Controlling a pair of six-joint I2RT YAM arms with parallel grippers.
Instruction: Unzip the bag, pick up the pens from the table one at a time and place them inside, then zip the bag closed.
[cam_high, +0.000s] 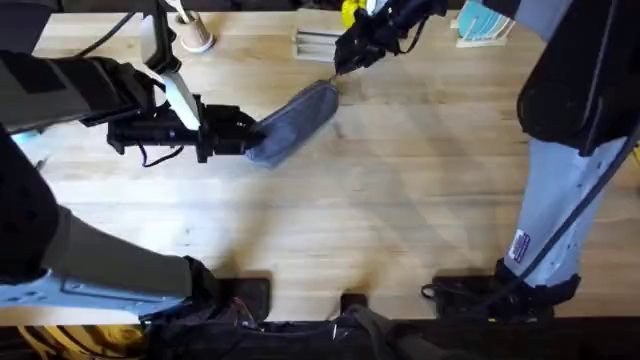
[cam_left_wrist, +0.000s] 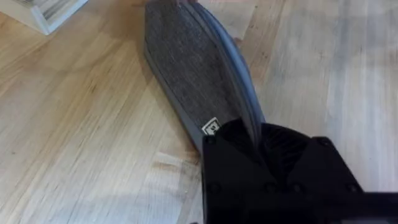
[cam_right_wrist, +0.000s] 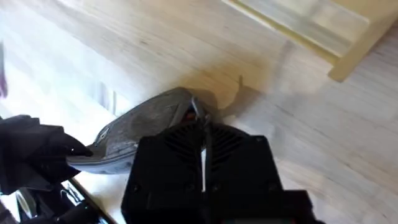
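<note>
Overhead: left claw (cam_high: 248, 133), right claw (cam_high: 336, 66) clamp bag (cam_high: 298, 118) ends.

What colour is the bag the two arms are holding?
Grey-blue fabric bag, with a darker edge along its length; the left wrist view shows it best.

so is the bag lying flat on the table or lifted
Lifted: the bag is held above the table, the left gripper shut on one end and the right gripper shut at the other.

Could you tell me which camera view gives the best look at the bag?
The overhead view: the whole bag shows, a gripper at each end. The left wrist view shows its fabric side close up; the right wrist view shows one end.
</note>
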